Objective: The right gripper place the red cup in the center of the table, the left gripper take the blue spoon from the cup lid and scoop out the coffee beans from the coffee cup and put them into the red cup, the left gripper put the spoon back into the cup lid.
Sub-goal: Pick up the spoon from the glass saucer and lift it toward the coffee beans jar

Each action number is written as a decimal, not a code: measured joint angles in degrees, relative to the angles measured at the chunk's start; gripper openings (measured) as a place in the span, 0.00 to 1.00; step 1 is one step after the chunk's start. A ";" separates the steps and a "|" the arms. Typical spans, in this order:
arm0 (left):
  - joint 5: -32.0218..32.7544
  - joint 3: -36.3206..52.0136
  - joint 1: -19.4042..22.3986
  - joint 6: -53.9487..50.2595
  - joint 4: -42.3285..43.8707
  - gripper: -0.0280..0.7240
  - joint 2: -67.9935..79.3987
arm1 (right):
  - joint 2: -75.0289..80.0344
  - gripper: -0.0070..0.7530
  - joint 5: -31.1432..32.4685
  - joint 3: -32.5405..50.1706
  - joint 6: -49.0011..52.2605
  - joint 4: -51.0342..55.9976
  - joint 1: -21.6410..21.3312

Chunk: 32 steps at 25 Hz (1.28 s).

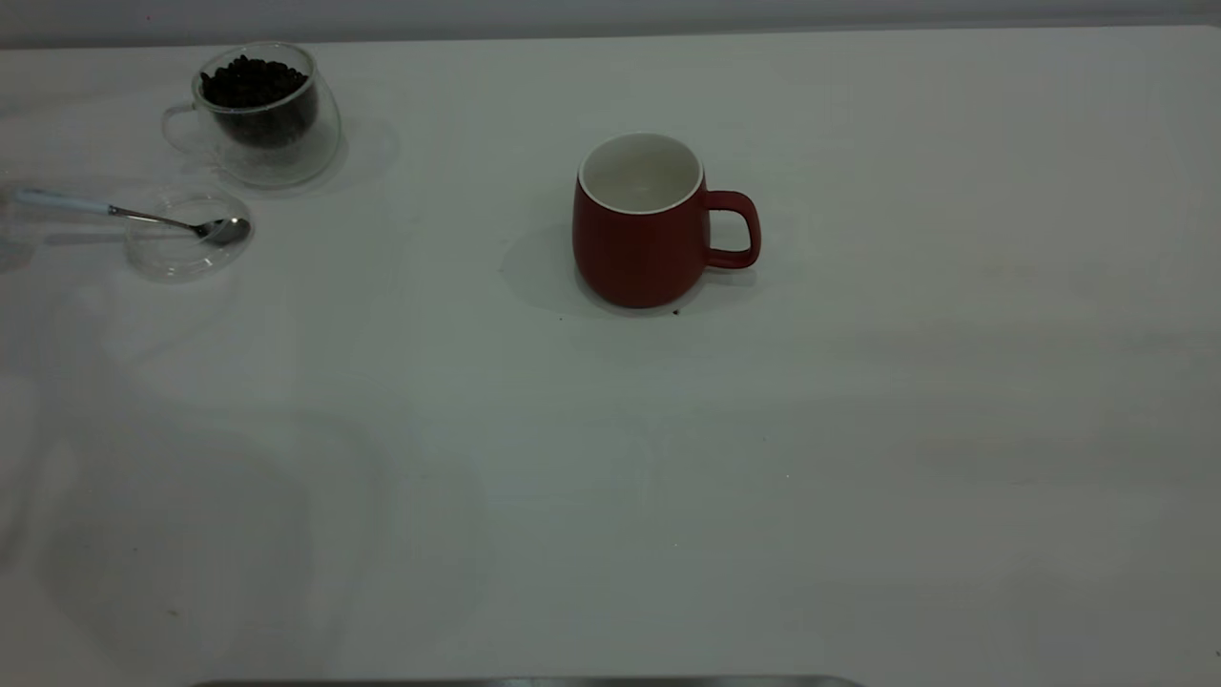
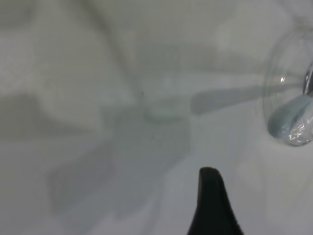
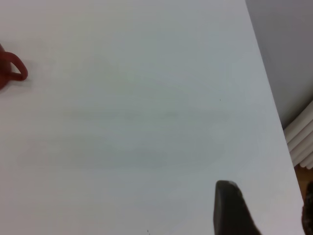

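The red cup [image 1: 641, 239] stands upright near the middle of the table [image 1: 858, 429], handle to the right, its white inside bare. The coffee cup [image 1: 262, 114], with a heap of coffee beans [image 1: 253, 84] in it, stands at the far left. In front of it lies the cup lid [image 1: 186, 239] with the blue spoon [image 1: 143, 216] resting across it, bowl in the lid, handle pointing left. No arm shows in the exterior view. My left gripper [image 2: 212, 205] shows as one black tip above the table, apart from the lid [image 2: 276, 83] and spoon [image 2: 291, 117]. My right gripper [image 3: 230, 210] is far from the red cup's handle [image 3: 14, 68].
A dark speck [image 1: 675, 311] lies at the red cup's base. The table's edge [image 3: 274, 107] runs close by my right gripper. Wide bare tabletop lies in front of and to the right of the red cup.
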 joint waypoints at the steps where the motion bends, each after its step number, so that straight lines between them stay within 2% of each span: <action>1: 0.00 0.00 -0.07 0.63 -0.98 0.78 0.42 | 0.00 0.51 0.00 0.00 0.00 0.00 0.00; 6: 0.00 -0.03 -0.95 3.60 -5.49 0.77 1.54 | 0.00 0.51 0.00 0.00 0.00 0.00 0.00; 25: 0.00 -0.08 -3.69 6.78 -11.47 0.68 4.49 | 0.00 0.51 0.00 0.00 0.00 0.00 0.00; 28: 0.00 -0.08 -3.76 6.83 -11.47 0.61 4.49 | 0.00 0.51 0.00 0.00 0.00 0.00 0.00; 32: 0.00 -0.08 -3.76 6.83 -11.47 0.41 4.49 | 0.00 0.51 0.00 0.00 0.00 0.00 0.00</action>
